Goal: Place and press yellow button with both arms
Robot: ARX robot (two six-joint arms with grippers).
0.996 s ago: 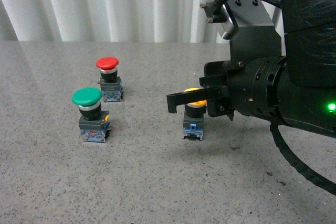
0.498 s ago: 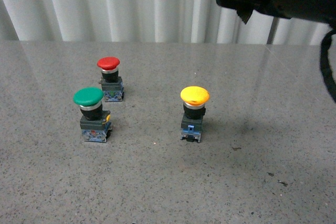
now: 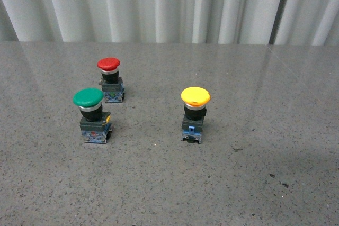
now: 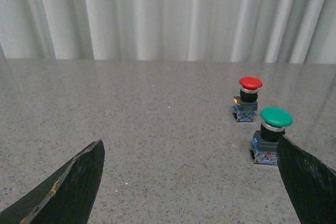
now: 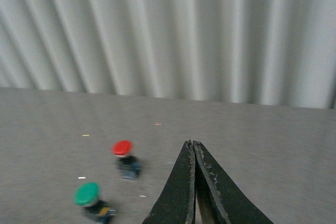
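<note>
On your left, the green button (image 3: 88, 99) and, farther back, the red button (image 3: 108, 64) stand untouched. Your left gripper (image 4: 189, 187) hangs well back, jaws wide apart, empty. Centre-right, the yellow button (image 3: 195, 97) stands upright on the table (image 3: 254, 183), so placing looks done. Whether it's been pressed, you can't tell. Your right gripper (image 5: 193, 182) sits with jaws together, holding nothing.

**Arms out of the front view, one gripper spread, one closed**

Neither arm shows in the front view. The left gripper (image 4: 189, 182) has its two black fingers spread wide apart, holding nothing. The right gripper (image 5: 193, 148) has its fingers pressed together, tips touching, with nothing between them.
</note>
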